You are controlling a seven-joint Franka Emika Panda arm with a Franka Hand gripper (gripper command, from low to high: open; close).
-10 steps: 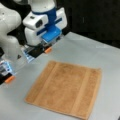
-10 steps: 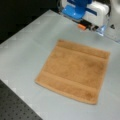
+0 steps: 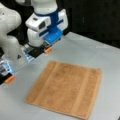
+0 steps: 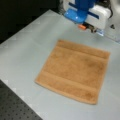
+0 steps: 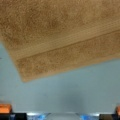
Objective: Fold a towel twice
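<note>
Towel point(image 3: 65, 88) lay flat, unfolded; gripper point(image 3: 37, 51) hovered beside its striped edge, jaws spread, empty; corner grab looked cleanest

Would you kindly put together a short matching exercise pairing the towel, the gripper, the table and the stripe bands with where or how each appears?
Column A
1. towel
2. gripper
3. table
4. stripe bands

Column B
a. pale grey surface under everything
b. hanging above the table, beyond one towel edge, touching nothing
c. lying flat and unfolded
d. faint lighter lines running near two opposite towel edges

Pairs: 1-c, 2-b, 3-a, 4-d
</note>
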